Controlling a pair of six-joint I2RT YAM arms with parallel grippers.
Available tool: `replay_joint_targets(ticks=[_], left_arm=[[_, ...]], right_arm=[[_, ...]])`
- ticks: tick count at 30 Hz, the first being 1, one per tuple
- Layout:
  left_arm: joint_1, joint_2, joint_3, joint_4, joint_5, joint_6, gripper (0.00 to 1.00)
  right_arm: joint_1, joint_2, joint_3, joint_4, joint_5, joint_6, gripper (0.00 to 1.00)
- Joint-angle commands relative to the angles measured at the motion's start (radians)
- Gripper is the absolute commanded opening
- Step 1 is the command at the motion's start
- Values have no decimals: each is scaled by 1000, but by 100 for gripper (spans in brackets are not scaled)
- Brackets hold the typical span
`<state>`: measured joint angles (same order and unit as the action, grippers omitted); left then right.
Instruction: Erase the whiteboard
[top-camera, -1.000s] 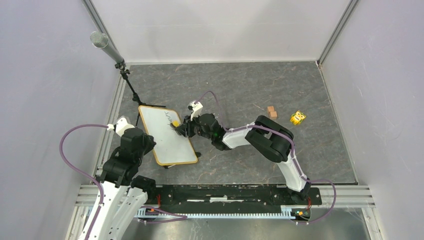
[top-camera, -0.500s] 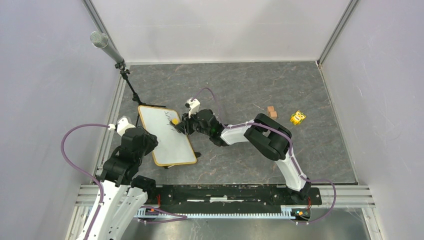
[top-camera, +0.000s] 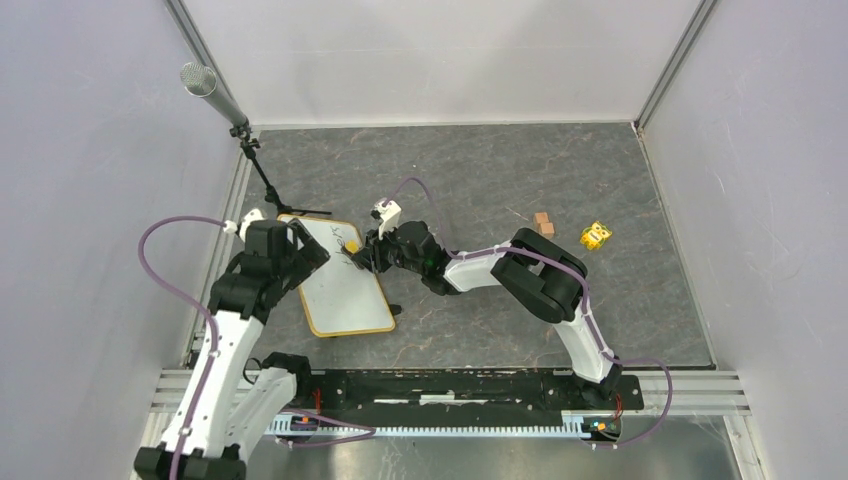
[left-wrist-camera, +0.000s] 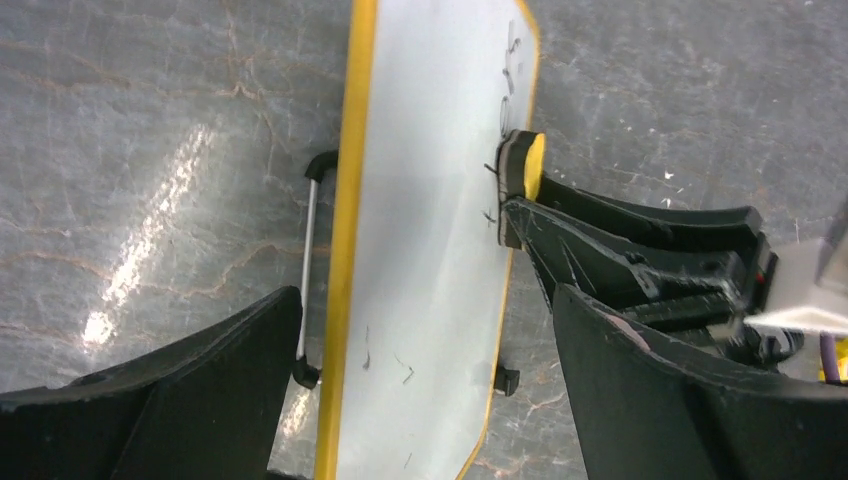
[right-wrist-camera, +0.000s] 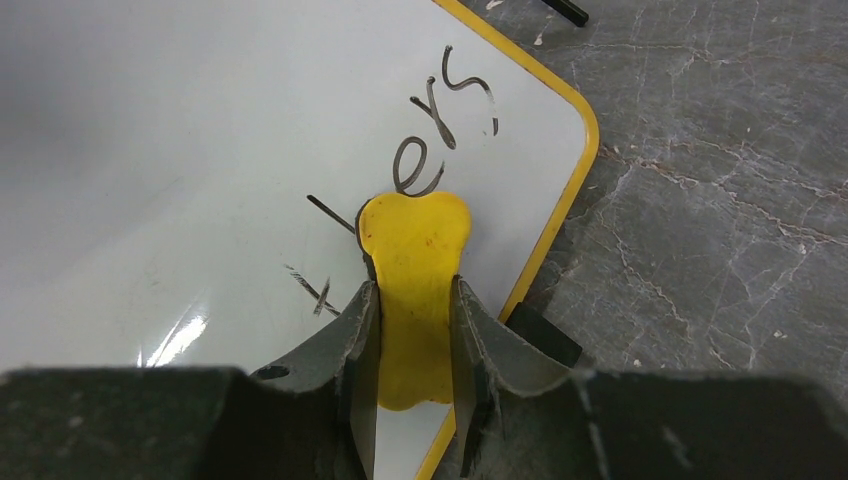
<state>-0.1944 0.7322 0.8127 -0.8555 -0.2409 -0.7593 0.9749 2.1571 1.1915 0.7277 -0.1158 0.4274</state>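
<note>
One whiteboard (top-camera: 340, 285) in front of me, up on its black feet on the table (top-camera: 480, 180), sitting between my two sets of fingers. Most of its face reads white. A few marker letters (right-wrist-camera: 440, 120) are left just beyond the right fingertips, near the board's corner, with faint strokes beside them.

Right gripper (right-wrist-camera: 413, 300) is clamped on a yellow eraser (right-wrist-camera: 415, 240), and the eraser's head is pressed to the board right below those letters. Left gripper (left-wrist-camera: 425, 300) is spread wide, one finger off each long edge of the board, holding nothing. I can't tell if either finger touches the frame.

Well off behind the right fingers, out on the table: two small wooden blocks (top-camera: 544, 224) and a yellow toy (top-camera: 596, 235). Past the left fingertips, a mic stand (top-camera: 200, 78).
</note>
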Motion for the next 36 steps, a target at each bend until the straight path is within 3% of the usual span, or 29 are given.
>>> replay_joint_targets(ticks=[1,9,13,17,21,28,32,36], left_arm=[[142,51,6,67,230,89,97],[174,27,-34,126,235,140,79],[177,35,-47,144,231,166,77],[181,42,-58,151,233,177,78],[182,35,-63,151,236,176,79],[182,-4,-74,104,236,88,91],[182,-22,-89,91,218,36,91],[182,-38,-115,98,230,24,79]], right_arm=[[44,-13,-25,-88,-93,-13,16],[45,-6,16,-102,-103,-14,18],[45,-2,28,-64,-194,44,23],[36,-36,2,-61,-209,46,50],[19,-69,-34,-33,-223,56,62],[-15,-62,-38,-17,-248,79,64],[-29,-59,-48,6,-264,93,62],[-36,-47,-48,24,-273,108,58]])
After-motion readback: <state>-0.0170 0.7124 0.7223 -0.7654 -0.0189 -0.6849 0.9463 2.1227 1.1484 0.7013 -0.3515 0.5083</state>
